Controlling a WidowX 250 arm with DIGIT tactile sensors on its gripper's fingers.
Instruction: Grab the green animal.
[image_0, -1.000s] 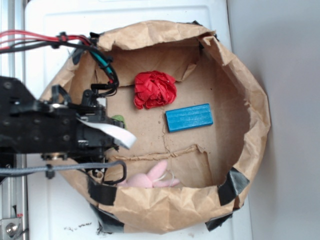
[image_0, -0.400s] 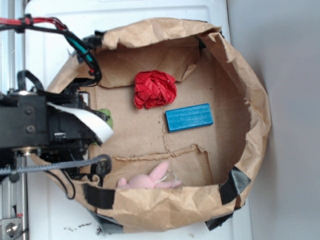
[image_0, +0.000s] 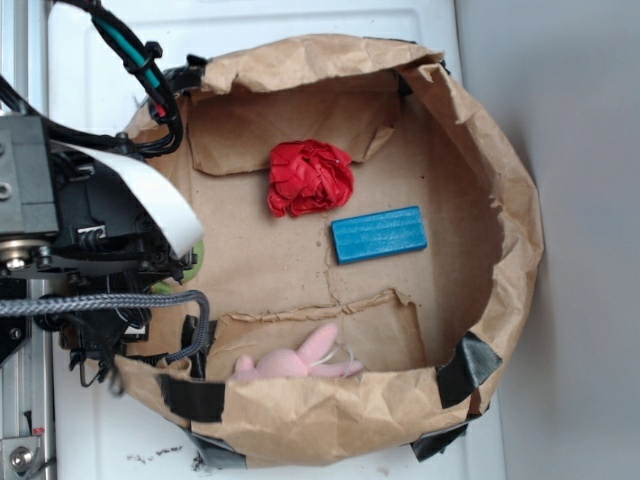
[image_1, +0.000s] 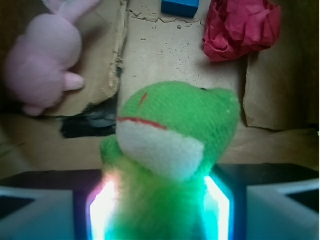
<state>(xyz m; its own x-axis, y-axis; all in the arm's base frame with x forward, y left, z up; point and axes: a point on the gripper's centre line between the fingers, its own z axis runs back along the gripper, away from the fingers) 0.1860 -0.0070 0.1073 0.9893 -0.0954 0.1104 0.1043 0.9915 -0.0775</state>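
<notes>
A WidowX arm (image_0: 80, 230) reaches over the left rim of a crumpled brown paper bag (image_0: 500, 200) lying open on a white desk (image_0: 100, 60). In the wrist view, the green animal (image_1: 175, 130) fills the middle of the frame, its fuzzy lime body wedged between the two fingers (image_1: 107, 210), which press against its sides under a bright glow. The gripper (image_1: 160, 212) is clamped on the toy, whose white patch and thin red line face the camera.

From the exterior view, only a sliver of the green animal (image_0: 197, 255) shows at the left edge of the bag, just beside the arm's black body and a white ribbon cable (image_0: 160, 195). The gripper itself is hidden there beneath the arm.

A red ruffled paper ball (image_0: 310, 178) sits toward the far side of the bag floor, and a blue block (image_0: 379, 235) lies just to its right and nearer. The pink plush bunny (image_0: 295, 360) lies against the near wall, ears pointing right. All three are well apart from the held toy. In the wrist view the pink plush bunny (image_1: 45, 60) appears upper left, the red ruffled paper ball (image_1: 242, 27) upper right, and the blue block (image_1: 180, 7) at the top edge.

Black tape (image_0: 465, 370) patches the bag's near rim.
</notes>
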